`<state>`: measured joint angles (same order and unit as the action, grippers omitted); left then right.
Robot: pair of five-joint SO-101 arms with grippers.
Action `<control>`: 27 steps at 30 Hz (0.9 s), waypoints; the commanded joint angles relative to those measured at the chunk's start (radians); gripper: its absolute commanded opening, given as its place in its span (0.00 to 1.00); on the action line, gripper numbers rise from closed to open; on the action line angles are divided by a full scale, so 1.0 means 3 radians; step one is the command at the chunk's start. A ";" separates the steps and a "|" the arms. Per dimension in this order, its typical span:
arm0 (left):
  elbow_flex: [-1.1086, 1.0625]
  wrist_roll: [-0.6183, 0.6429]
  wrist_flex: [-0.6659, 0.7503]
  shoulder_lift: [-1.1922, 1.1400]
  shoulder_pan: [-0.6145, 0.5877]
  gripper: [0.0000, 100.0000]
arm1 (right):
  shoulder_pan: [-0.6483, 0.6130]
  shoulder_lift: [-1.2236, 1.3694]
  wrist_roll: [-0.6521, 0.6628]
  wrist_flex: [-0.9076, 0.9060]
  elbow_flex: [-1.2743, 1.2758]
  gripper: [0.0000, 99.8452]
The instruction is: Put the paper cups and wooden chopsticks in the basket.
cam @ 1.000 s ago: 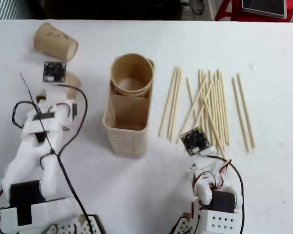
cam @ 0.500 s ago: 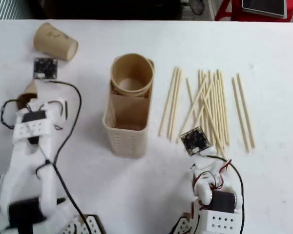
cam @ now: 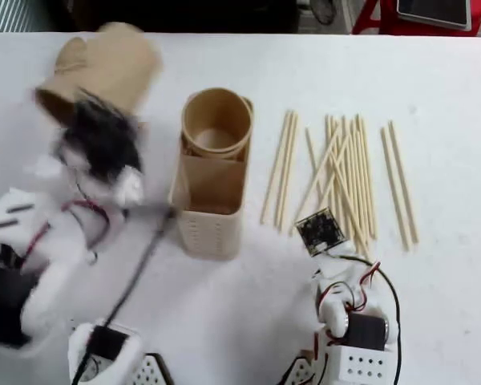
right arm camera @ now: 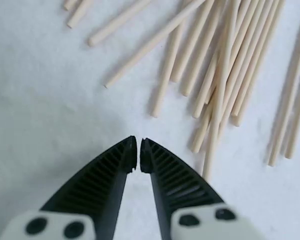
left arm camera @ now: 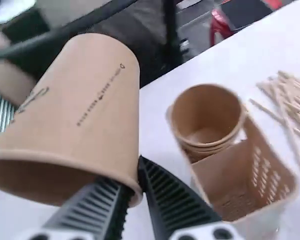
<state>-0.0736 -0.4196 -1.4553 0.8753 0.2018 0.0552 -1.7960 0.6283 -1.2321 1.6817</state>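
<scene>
Because the left fingers (left arm camera: 170, 200) are clamped on only a narrow bit of the cup (left arm camera: 75, 115) at its rim, with the cup hanging tilted above the table (cam: 248, 321) left of the basket (cam: 211, 228), the thin wall could buckle or slip free, I judge. A stack (cam: 216, 120) fills the basket's far end, and a tilted cup lowered there may catch the rim and tip the basket. The cup is plain brown paper, tapered, with small print on its side. Right of the basket, chopsticks (cam: 345, 172) lie loose on the table. The right fingers (right arm camera: 110, 185), all but closed and holding nothing, hover just short of their ends.
</scene>
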 commanded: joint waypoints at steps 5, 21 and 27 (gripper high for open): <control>-0.0077 -0.0511 0.0143 -0.0371 0.0555 0.02 | -0.0008 -0.0018 0.0031 0.0023 0.0026 0.03; 0.1355 -0.0107 -0.1043 -0.1465 0.0560 0.02 | -0.0008 -0.0018 0.0031 0.0023 0.0026 0.03; 0.1141 -0.0118 -0.1023 -0.1481 0.0555 0.09 | -0.0008 -0.0018 0.0031 0.0023 0.0026 0.03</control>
<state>0.2746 -0.4626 -1.7653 0.4350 0.3552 0.0552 -1.7960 0.6283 -1.2321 1.6817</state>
